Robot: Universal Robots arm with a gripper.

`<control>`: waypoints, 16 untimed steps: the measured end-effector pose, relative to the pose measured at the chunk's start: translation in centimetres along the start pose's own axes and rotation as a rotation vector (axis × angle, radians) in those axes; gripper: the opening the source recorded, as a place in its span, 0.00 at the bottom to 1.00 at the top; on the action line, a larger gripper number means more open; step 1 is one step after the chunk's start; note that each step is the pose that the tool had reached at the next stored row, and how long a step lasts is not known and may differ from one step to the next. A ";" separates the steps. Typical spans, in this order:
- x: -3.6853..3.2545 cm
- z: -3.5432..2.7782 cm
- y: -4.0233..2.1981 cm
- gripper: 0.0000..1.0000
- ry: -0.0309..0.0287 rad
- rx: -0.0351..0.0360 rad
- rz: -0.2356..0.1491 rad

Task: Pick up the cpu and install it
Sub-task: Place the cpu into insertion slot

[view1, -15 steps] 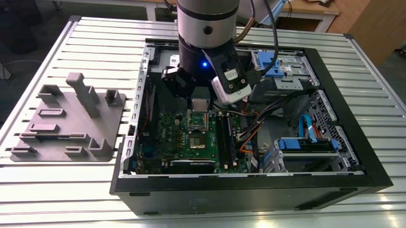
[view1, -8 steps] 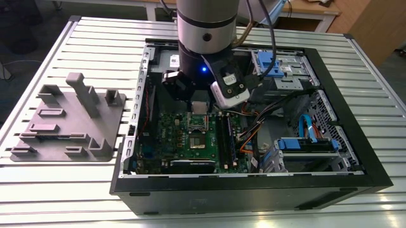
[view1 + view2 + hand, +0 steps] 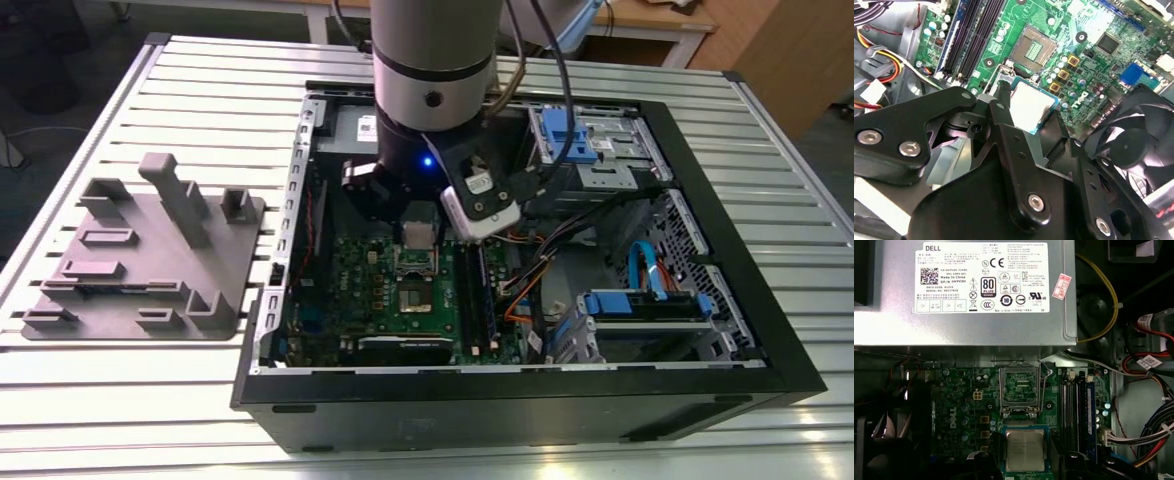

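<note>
Case [image 3: 507, 410] lying open holds the green motherboard [image 3: 354, 270], just above which the gripper [image 3: 1031, 115], jaws narrowly parted, pinches the cpu [image 3: 1025, 450], its black linkage hiding the chip's near edge.

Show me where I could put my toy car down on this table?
The table has bare slats between the grey fixture and its near edge, and on the exterior view's right of the computer case. Inside the case it is crowded: motherboard, cables, drive cages and the arm.
</note>
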State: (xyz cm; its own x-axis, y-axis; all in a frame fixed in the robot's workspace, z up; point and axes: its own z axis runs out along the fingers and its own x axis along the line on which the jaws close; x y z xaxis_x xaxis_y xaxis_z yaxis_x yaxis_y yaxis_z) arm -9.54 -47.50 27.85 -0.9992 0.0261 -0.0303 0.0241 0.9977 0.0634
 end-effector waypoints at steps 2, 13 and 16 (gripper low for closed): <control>0.01 0.30 -0.02 0.47 0.0004 0.0003 0.000; 0.03 1.12 -0.07 0.47 0.0009 0.0011 0.000; 0.04 1.44 -0.09 0.47 0.0010 0.0013 0.000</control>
State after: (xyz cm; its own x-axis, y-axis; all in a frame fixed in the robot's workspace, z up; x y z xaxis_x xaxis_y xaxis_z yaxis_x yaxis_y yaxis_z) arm -9.54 -47.50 26.40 -0.9992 0.0261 -0.0294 0.0242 0.9978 0.0621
